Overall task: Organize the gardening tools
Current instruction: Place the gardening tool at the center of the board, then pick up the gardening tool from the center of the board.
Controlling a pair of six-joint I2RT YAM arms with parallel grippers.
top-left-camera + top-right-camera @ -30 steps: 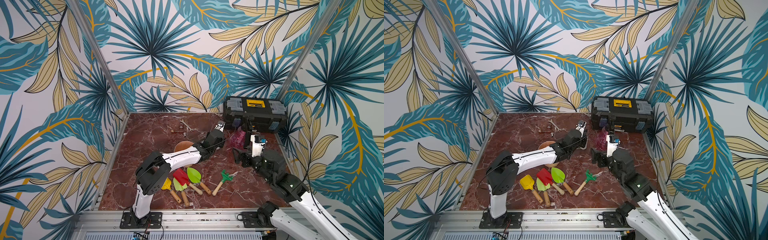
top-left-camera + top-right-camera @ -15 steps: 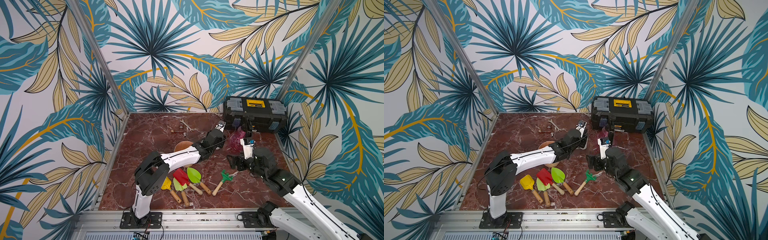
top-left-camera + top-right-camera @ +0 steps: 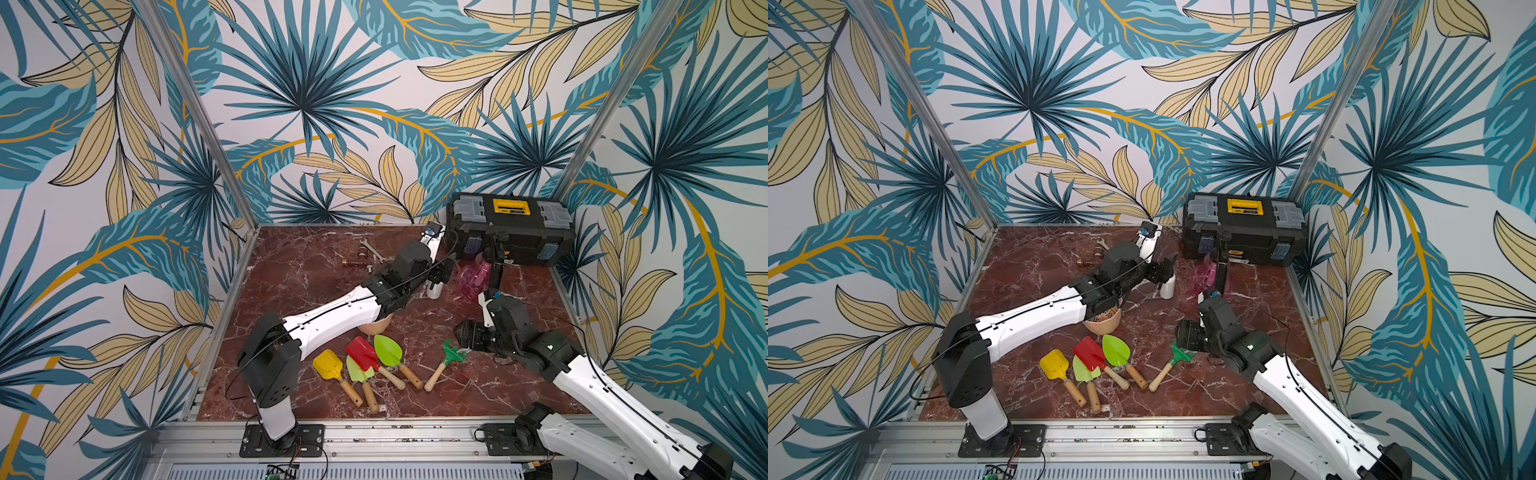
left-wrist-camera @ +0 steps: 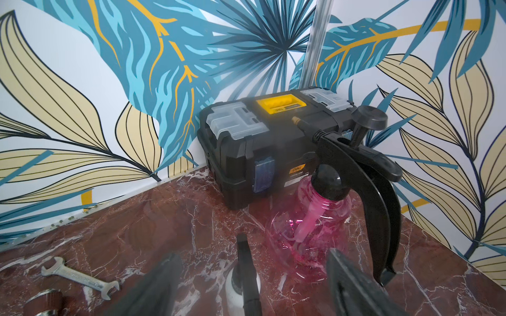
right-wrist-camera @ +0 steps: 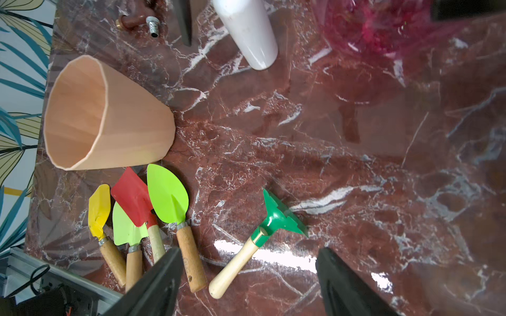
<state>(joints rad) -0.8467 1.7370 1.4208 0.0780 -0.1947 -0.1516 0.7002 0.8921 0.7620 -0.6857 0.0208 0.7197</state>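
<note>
Near the front edge lie four wooden-handled tools side by side: a yellow scoop (image 3: 328, 365), a red shovel (image 3: 362, 353) and two lime-green trowels (image 3: 387, 350) (image 3: 358, 371). The dark-green rake (image 3: 452, 353) (image 5: 276, 219) lies apart to their right. My right gripper (image 3: 463, 336) (image 5: 247, 257) hangs open well above the rake, its jaws not yet around the rake's handle. The white spray bottle (image 3: 434, 289) (image 4: 242, 284) stands between the open fingers of my left gripper (image 3: 440, 272) (image 4: 252, 254), with no contact showing. The pink spray bottle (image 3: 473, 279) (image 4: 309, 219) stands just beyond.
A black-and-yellow toolbox (image 3: 511, 235) sits closed in the back right corner. A silver wrench (image 3: 371, 249) and small fittings (image 3: 357, 259) lie at the back. A peach pot (image 3: 376, 326) sits under my left forearm, behind the tools.
My left gripper's jaws have spread wide around the white bottle. The right arm has swung from beside the pink bottle forward and down over the green rake.
</note>
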